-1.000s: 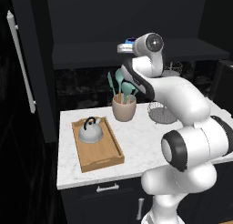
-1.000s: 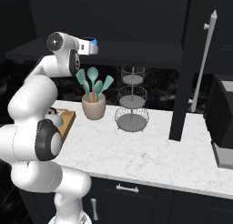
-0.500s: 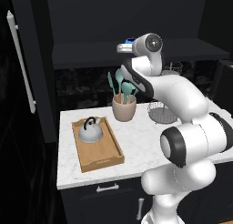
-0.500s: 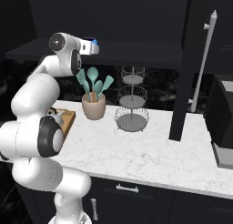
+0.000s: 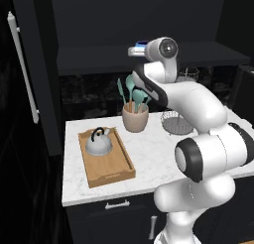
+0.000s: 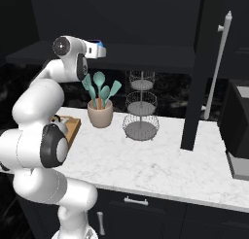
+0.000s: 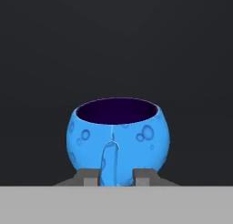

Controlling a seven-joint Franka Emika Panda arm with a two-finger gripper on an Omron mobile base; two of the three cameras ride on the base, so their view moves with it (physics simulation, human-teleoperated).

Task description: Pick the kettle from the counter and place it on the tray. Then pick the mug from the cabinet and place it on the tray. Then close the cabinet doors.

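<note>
The blue mug (image 7: 118, 136) with its dark purple inside stands on the cabinet shelf (image 5: 94, 59), its handle turned toward me. My gripper (image 7: 117, 177) has its fingers drawn in close on either side of that handle. From the base, the gripper (image 5: 136, 50) is up at shelf height, with a bit of the blue mug (image 5: 142, 42) showing at its tip. The grey kettle (image 5: 98, 144) sits in the wooden tray (image 5: 111, 176) on the counter (image 5: 149, 153). Both cabinet doors stand open: the left door (image 5: 30, 64) and the right door (image 6: 204, 63).
A beige crock of teal utensils (image 5: 135, 118) stands just below the gripper. To its right is a wire tiered stand (image 6: 141, 107). A dark appliance (image 6: 238, 131) sits at the counter's far right.
The fingers have closed in around the mug's handle. The arm has hardly moved at the shelf.
</note>
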